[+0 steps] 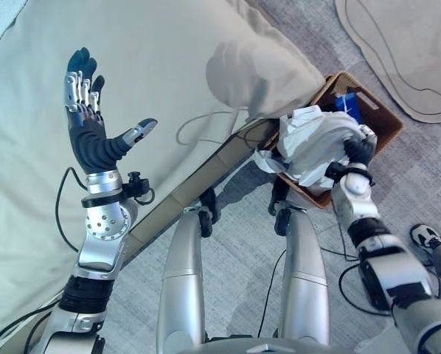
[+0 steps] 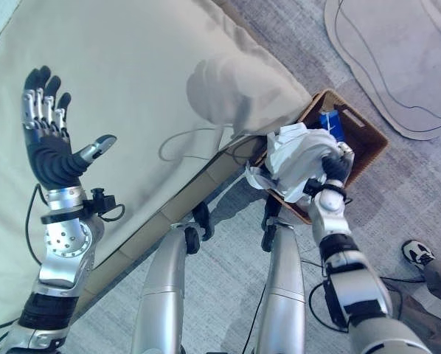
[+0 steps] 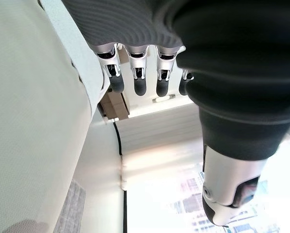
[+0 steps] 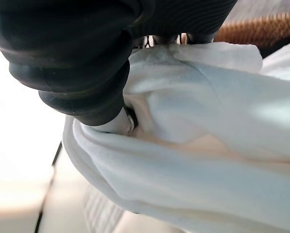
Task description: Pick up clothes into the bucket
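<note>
A bundle of white cloth (image 1: pixel 313 144) is heaped over the near rim of a brown woven basket (image 1: pixel 385 122), with one end hanging outside towards the floor. My right hand (image 1: pixel 359 151) sits against the bundle's right side. In the right wrist view its thumb (image 4: pixel 117 124) is sunk in a fold of the white cloth (image 4: pixel 208 126), which wraps round the hand, so the hand is shut on it. My left hand (image 1: pixel 84 110) is raised high above the beige bedding, fingers (image 3: pixel 137 82) straight and spread, holding nothing.
The beige bedding (image 1: pixel 169 66) covers the left and middle, its edge running diagonally down to the grey carpet. A blue item (image 1: pixel 347 105) lies inside the basket. A light rug (image 1: pixel 412 51) lies at the far right. A person's shoe (image 1: pixel 427 237) is near my right arm.
</note>
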Motion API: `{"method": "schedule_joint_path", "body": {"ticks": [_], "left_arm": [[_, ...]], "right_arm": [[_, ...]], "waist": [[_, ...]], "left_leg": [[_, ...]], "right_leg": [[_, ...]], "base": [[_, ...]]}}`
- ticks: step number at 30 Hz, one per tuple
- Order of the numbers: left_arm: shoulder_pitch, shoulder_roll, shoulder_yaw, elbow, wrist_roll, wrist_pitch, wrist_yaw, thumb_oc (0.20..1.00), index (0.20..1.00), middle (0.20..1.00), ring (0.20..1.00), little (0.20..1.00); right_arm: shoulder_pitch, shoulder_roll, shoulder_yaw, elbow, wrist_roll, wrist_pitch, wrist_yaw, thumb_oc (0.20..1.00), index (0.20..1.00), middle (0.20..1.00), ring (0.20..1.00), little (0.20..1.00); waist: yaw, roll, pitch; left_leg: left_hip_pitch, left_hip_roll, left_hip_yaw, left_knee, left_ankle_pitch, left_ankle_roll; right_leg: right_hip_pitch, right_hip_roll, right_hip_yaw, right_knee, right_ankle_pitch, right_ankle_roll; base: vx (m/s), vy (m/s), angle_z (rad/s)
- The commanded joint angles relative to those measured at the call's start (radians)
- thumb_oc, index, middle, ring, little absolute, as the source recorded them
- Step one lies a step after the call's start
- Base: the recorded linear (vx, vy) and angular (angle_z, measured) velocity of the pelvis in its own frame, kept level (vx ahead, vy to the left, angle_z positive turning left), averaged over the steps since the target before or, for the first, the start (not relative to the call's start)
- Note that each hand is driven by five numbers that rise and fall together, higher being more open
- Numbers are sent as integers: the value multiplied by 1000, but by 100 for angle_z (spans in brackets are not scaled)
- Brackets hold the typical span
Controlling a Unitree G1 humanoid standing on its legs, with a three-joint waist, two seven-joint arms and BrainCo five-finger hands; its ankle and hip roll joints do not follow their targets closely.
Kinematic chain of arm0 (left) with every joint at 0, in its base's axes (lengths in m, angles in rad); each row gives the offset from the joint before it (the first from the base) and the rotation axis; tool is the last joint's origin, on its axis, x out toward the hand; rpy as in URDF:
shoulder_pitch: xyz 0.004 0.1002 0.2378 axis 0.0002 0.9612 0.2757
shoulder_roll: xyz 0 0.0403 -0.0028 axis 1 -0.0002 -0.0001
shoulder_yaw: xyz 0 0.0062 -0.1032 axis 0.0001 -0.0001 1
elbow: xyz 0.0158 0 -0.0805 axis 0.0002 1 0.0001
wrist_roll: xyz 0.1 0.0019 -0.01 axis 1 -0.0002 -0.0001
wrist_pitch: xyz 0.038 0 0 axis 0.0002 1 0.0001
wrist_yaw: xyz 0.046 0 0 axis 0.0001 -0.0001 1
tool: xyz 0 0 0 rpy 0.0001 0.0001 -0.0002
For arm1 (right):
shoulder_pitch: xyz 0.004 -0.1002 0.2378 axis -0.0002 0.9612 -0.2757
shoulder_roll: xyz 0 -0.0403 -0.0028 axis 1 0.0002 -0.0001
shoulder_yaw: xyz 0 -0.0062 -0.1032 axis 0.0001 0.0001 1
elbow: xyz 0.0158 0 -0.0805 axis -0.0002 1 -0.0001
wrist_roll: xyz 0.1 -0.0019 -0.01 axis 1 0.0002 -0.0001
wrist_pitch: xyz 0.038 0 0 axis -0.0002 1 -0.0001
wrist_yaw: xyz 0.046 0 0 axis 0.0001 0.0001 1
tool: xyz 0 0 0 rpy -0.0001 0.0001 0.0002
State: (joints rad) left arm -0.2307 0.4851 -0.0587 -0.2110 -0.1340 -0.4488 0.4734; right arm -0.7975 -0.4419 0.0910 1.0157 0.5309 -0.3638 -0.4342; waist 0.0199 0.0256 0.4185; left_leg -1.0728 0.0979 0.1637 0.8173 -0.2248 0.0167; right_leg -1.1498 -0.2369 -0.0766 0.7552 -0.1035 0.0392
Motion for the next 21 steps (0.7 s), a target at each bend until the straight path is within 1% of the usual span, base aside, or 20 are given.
{"method": "schedule_joint_path", "body": {"ticks": [1,4,5,6,11,12,15,18,19,20,21], "left_arm": [[15,16,11,-78,-13,-59,4,1000,1000,1000,1000,1000],[8,21,4,-86,-21,-57,-4,1000,1000,1000,1000,1000],[6,20,4,-86,-21,-57,-5,1000,1000,1000,1000,1000],[6,23,1,-89,-28,-57,-7,1000,1000,1000,1000,1000],[10,32,-5,-97,-38,-52,-15,1000,1000,1000,1000,1000],[15,37,-4,-102,-40,-48,-14,1000,1000,1000,1000,1000],[12,44,-5,-105,-39,-41,-11,1000,1000,1000,1000,1000],[11,42,-6,-109,-39,-40,-13,1000,1000,1000,1000,1000],[10,42,-6,-110,-40,-41,-15,1000,1000,1000,1000,1000],[11,40,-5,-112,-44,-44,-19,1000,1000,1000,1000,1000],[12,39,-5,-112,-45,-44,-20,1000,1000,1000,1000,1000]], "right_arm": [[-34,-102,21,30,44,-3,-13,200,200,200,200,200],[-90,-143,18,86,60,7,-21,200,200,200,200,200],[-95,-145,20,91,63,6,-19,200,200,200,200,200],[-131,-169,2,132,93,7,-36,200,200,200,200,200],[-181,-212,-8,189,127,15,-52,200,200,200,200,200],[-204,-236,-18,235,133,30,-71,200,200,200,200,200],[-219,-249,-1,272,111,54,-78,200,200,200,200,200],[-219,-245,12,255,111,51,-71,200,200,200,200,200],[-214,-242,15,248,113,50,-65,332,332,332,332,332],[-204,-240,18,237,116,48,-51,915,915,915,915,915],[-198,-240,22,231,113,49,-42,915,915,915,915,915]], "waist": [[1,26,-33],[7,31,-29],[7,32,-27],[11,36,-26],[16,42,-21],[18,44,-23],[17,44,-24],[15,44,-24],[14,44,-24],[14,43,-25],[13,42,-24]], "left_leg": [[-22,30,-27,-72,51,-38],[-22,29,-26,-73,50,-37],[-22,29,-26,-73,50,-37],[-22,28,-25,-71,49,-37],[-23,26,-24,-70,48,-37],[-23,25,-24,-69,48,-37],[-23,24,-21,-66,46,-37],[-25,24,-20,-66,45,-37],[-26,23,-20,-65,45,-37],[-26,23,-20,-66,45,-37],[-27,24,-19,-67,45,-37]], "right_leg": [[50,-44,52,-51,31,80],[50,-45,54,-52,28,81],[50,-45,54,-52,28,81],[49,-45,56,-51,28,80],[46,-47,59,-50,26,81],[46,-46,59,-48,25,80],[45,-46,60,-45,24,80],[43,-45,59,-45,24,80],[42,-45,59,-44,24,79],[42,-45,59,-45,23,79],[41,-45,59,-45,23,79]], "base": [[0,0,0],[3,0,1],[0,0,0],[0,0,0],[0,0,0],[0,0,0],[0,0,0],[0,0,0],[0,0,0],[0,0,0],[0,0,0]]}}
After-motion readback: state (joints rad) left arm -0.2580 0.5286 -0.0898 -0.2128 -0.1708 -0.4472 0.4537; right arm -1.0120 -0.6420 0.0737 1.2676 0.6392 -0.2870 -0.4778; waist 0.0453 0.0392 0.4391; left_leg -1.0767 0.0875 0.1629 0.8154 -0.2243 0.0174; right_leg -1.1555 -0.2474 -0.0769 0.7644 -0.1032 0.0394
